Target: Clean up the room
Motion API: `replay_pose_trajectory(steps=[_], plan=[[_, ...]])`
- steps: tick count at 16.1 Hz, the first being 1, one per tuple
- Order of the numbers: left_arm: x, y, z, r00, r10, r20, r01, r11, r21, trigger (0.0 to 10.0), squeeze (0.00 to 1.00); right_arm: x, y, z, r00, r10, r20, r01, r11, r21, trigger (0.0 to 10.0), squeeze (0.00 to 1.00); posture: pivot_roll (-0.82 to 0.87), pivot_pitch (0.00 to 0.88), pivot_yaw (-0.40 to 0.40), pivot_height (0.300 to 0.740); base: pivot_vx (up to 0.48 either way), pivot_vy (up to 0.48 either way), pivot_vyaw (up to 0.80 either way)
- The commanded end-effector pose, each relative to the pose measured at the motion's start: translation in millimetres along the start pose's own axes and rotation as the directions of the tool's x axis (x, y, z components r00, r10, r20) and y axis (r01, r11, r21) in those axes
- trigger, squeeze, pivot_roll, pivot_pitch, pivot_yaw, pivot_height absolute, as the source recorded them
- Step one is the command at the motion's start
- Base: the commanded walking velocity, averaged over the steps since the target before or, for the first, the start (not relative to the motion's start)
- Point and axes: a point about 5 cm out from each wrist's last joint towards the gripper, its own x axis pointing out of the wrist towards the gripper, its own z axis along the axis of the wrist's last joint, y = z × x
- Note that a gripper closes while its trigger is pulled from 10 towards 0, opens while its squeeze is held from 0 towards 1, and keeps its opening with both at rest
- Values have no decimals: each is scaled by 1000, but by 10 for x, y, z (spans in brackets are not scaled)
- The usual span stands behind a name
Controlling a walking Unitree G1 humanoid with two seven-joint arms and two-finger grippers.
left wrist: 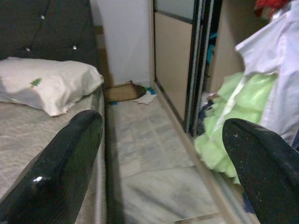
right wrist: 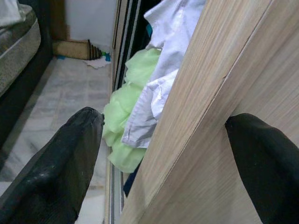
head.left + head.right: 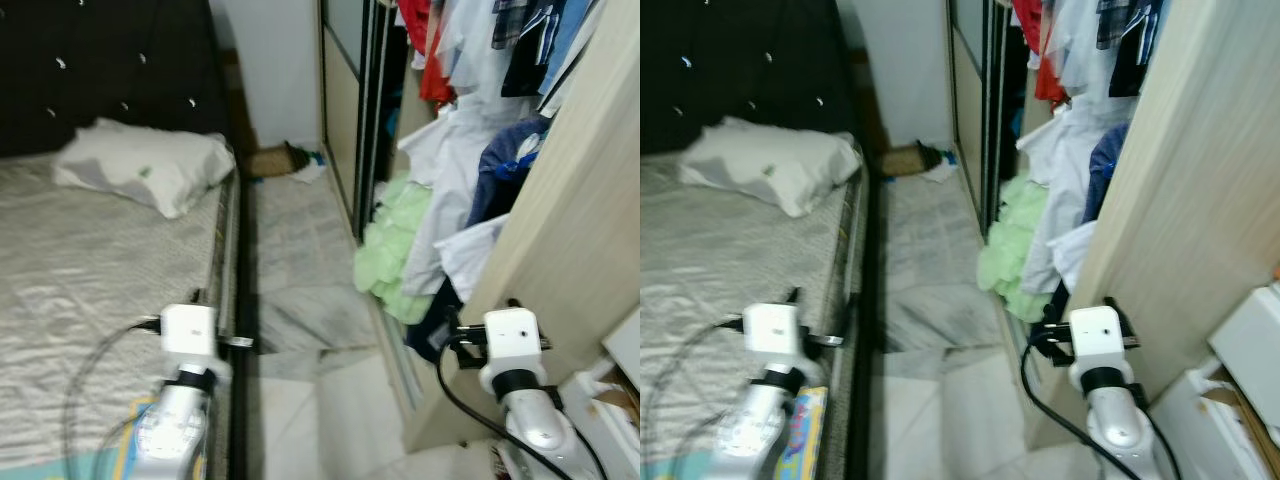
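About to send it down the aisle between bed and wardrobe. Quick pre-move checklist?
1. Left gripper free: ok, fingers open, nothing between them.
2. Right gripper free: ok, fingers open, but the wardrobe panel is ahead of them.
3. Aisle floor passable: ok up close; a brown item and scraps lie at the far wall.
4. Clothes spilling from the wardrobe onto the floor edge: not ok.
5. Bed: ok, pillow on the mattress.
6. Scraps' identity: cannot tell, blurred.
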Motion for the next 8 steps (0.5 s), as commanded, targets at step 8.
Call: replay_pose_trajectory(steps=[8], plan=[[44,-52,11,1000,-26,6,26,999,-18,10000,0,48,70,67,1000,20,19,-20,1000,6,10000,0,10,37,26,740,0,-30,0]])
